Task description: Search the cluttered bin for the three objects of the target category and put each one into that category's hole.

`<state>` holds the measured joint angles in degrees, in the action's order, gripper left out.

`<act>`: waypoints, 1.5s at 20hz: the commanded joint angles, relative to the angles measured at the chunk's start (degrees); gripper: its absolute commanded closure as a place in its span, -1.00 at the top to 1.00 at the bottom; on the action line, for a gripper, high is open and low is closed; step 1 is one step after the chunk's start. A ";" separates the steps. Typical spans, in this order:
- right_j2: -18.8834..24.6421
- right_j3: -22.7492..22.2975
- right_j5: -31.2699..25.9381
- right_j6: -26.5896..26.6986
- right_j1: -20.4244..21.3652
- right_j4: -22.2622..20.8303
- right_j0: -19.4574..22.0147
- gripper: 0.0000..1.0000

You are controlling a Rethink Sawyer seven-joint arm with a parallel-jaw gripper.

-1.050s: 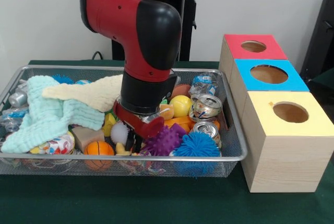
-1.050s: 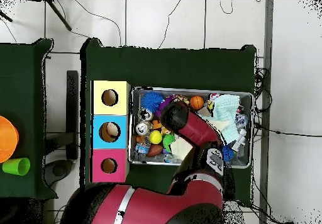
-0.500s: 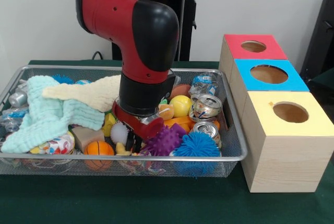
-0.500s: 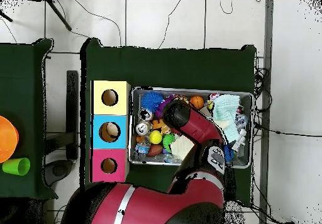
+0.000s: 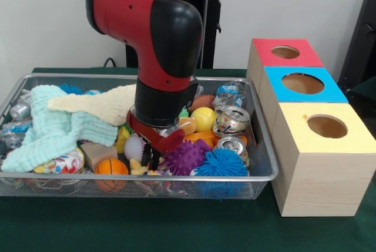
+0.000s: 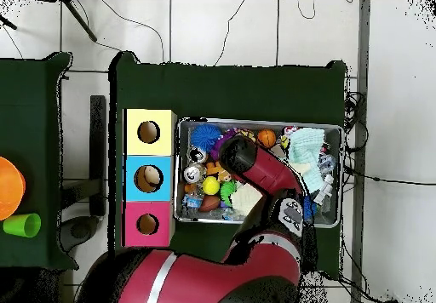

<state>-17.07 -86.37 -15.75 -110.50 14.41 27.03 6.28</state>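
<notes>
1. Down in the wire bin point(image 5: 258, 164), the pincer point(image 5: 151, 157) sits low among the toys, just beside the purple spiky ball point(image 5: 185, 158) and the small white ball point(image 5: 134, 148); its dark tips are buried in clutter, so I cannot tell how wide it stands or whether it has hold of anything.
2. Probably the arm is this deep because it is probing the front of the pile for a ball, though the target category is only my guess.
3. Candidates lie close: the blue spiky ball point(image 5: 222, 163), a yellow ball point(image 5: 203, 118) and an orange basketball point(image 5: 110, 167).
4. The mint cloth point(image 5: 50, 131) and cream cloth point(image 5: 106, 105) cover the bin's left part and may hide more.
5. Three hole boxes stand beside the bin: red point(image 5: 286, 53), blue point(image 5: 302, 83), yellow point(image 5: 326, 127).
6. All rest on a dark green bench point(image 5: 176, 228); overhead, pale tiled floor point(image 6: 221, 36) and cables surround it.
</notes>
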 commanded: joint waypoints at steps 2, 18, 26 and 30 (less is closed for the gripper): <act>0.52 -1.77 -15.55 -10.57 0.70 -0.96 -1.55 -1.00; -2.73 -1.02 -28.12 -15.82 5.52 0.61 -5.46 -1.00; -3.86 0.18 -31.49 -19.77 5.96 2.21 -7.96 -1.00; -4.01 0.65 -32.22 -20.52 5.71 2.64 -8.40 -1.00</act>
<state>-23.99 -86.40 -40.03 -112.15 21.06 27.08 -1.20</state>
